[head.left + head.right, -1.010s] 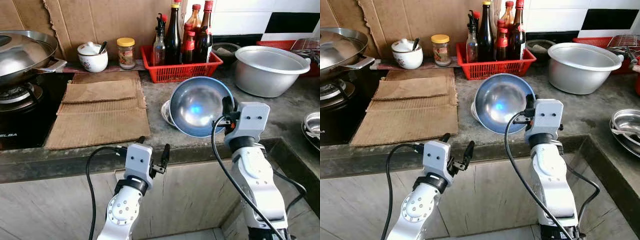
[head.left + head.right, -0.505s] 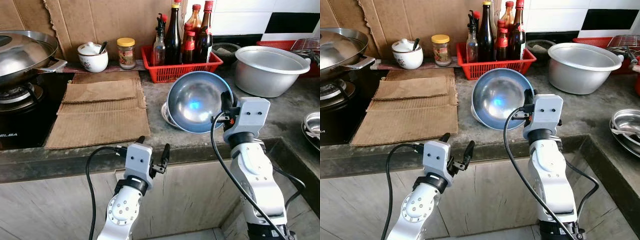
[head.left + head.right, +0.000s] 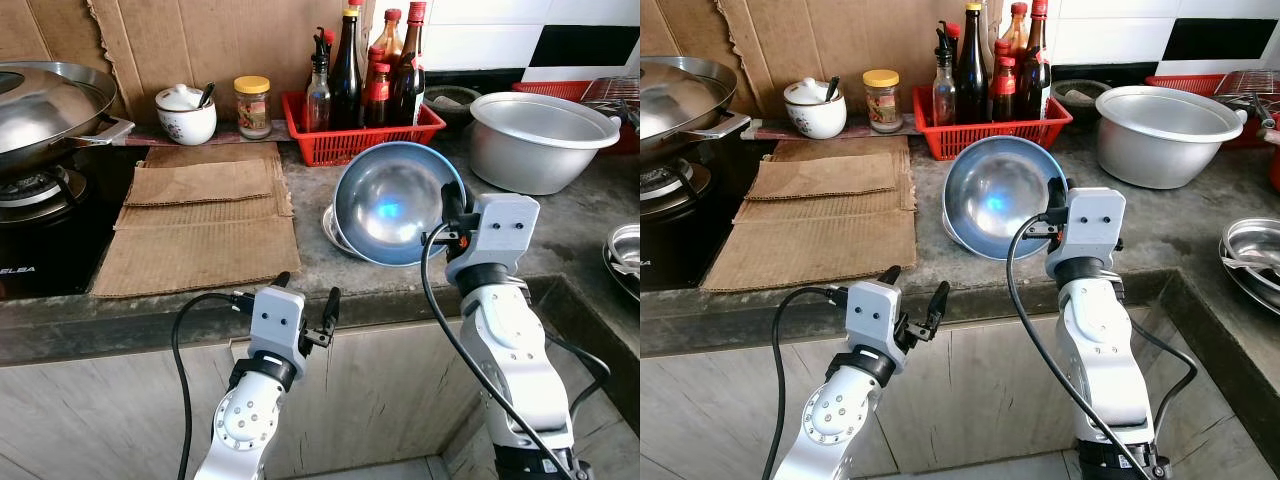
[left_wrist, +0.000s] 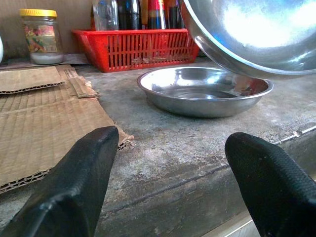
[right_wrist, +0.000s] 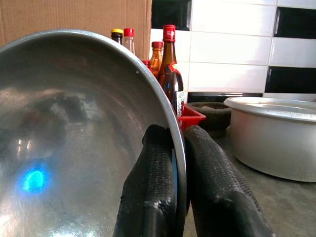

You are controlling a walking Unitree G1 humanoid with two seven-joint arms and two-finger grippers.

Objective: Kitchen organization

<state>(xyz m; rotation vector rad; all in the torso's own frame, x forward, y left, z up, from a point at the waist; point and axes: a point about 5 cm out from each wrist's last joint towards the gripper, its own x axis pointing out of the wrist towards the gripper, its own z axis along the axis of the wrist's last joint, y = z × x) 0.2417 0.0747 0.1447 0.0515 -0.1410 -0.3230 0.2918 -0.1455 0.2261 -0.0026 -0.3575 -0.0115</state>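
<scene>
A shiny steel bowl (image 3: 388, 203) is held tilted on its edge above the grey counter, its hollow facing me. My right gripper (image 3: 447, 212) is shut on the bowl's right rim (image 5: 174, 129), one finger inside and one outside. Under the bowl a shallow steel dish (image 4: 205, 90) rests on the counter. My left gripper (image 3: 305, 306) hangs open at the counter's front edge, with nothing between its fingers (image 4: 74, 186).
A red basket of bottles (image 3: 362, 130) stands behind the bowl. A large steel basin (image 3: 538, 135) is at the right, a jar (image 3: 252, 105) and white pot (image 3: 185, 113) at the back left. Cardboard sheets (image 3: 200, 215) lie left. A wok (image 3: 45, 105) sits on the stove.
My right gripper has barely moved the bowl. The left arm has stayed still.
</scene>
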